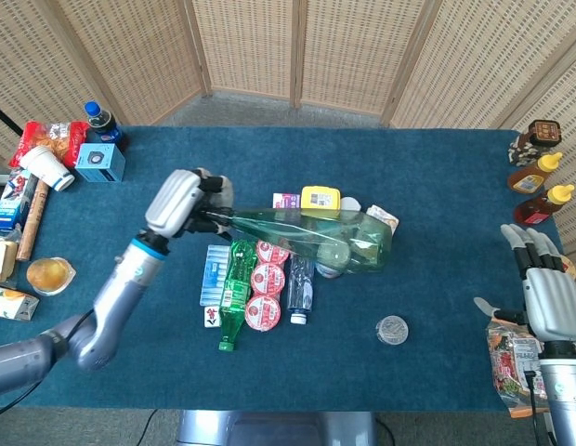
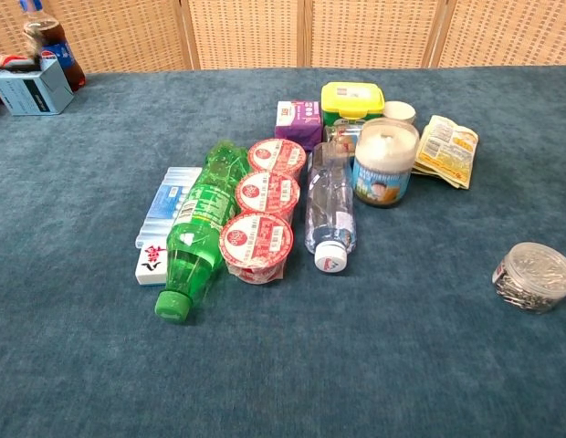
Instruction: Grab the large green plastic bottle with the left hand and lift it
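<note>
Held the large green plastic bottle (image 1: pixel 311 237) by its neck end in the left robot hand (image 1: pixel 190 200), fingers wrapped round it. Hung sideways, well clear of the tabletop (image 1: pixel 437 204), over the clutter below; out of the chest view altogether. Probably grabbed at the neck because that's the narrow bit. Left the small green bottle (image 2: pixel 196 239) and red-lidded cups (image 2: pixel 263 217) lying where they were. Kept the right robot hand (image 1: pixel 546 295) spread wide and empty at the table edge.
</note>
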You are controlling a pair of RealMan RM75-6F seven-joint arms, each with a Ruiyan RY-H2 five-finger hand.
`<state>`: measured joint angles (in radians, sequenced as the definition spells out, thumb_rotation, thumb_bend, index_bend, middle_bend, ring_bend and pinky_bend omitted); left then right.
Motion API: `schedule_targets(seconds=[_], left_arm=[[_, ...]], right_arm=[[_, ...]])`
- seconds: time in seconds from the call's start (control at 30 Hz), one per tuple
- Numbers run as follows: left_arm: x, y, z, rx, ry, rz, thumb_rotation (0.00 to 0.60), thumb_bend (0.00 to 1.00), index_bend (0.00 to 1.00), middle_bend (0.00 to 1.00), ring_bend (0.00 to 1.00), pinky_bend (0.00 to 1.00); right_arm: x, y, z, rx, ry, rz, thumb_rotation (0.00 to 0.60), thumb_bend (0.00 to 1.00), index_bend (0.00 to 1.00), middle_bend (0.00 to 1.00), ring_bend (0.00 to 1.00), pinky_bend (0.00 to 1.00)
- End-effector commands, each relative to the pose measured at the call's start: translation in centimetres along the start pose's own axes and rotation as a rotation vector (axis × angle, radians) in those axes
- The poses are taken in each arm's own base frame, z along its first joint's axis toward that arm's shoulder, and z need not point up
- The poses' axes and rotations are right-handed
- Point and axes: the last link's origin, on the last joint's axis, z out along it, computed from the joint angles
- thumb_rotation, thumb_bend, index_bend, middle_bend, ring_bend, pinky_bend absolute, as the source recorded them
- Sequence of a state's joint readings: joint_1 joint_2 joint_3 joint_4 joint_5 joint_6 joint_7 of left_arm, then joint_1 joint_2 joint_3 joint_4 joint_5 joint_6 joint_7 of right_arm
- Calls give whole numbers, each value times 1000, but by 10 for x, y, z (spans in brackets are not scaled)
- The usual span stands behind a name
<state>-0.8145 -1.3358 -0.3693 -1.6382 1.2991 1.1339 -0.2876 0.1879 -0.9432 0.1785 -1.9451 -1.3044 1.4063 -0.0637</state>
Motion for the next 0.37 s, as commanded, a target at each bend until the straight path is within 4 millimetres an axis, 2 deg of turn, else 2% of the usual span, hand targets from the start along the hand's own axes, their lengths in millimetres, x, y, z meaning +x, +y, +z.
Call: schedule_targets(seconds=[0.03, 0.37], left_arm=[[16, 3, -8, -10, 37, -8, 600, 335, 826, 899, 948, 536], [28, 4, -16, -11, 63, -7, 600, 330, 823, 897, 948, 535]], right_arm=[[-1, -1, 0, 4, -3, 3, 600, 39, 0, 0, 0, 0], [-5, -4, 4, 13, -16, 3, 600, 39, 0, 0, 0, 0]])
